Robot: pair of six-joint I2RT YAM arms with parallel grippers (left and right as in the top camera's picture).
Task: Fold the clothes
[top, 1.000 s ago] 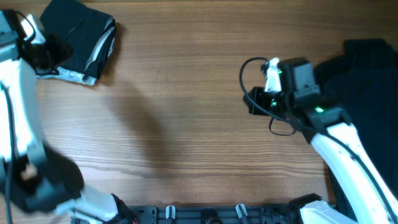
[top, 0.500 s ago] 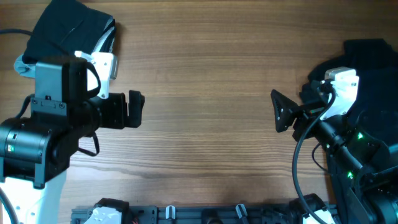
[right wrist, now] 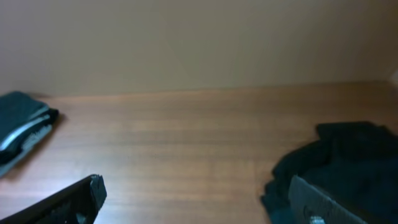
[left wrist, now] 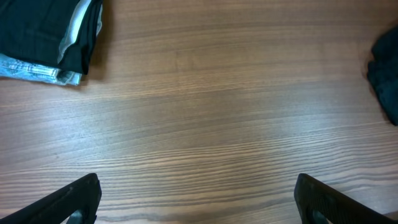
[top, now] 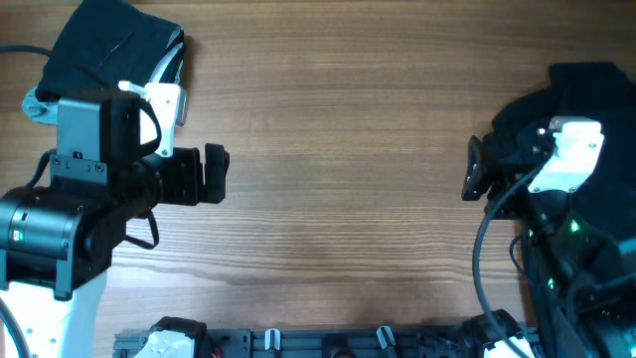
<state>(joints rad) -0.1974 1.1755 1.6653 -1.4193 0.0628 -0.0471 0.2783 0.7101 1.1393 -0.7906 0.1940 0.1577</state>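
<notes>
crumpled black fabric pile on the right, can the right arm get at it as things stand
Probably yes: the crumpled black fabric pile lies uncovered right beside the right arm, whose jaws stand open and empty, and nothing blocks the way.

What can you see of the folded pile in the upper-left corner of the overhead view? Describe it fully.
The folded pile lies flat on the wooden table, at its corner. On top is a black garment of soft matte fabric, folded into a rough rectangle, with a pale grey band showing along its layered right edge. Beneath it, a light-blue denim garment sticks out along one side. Nothing grips the pile; the overhead view partly hides it behind the left arm.
</notes>
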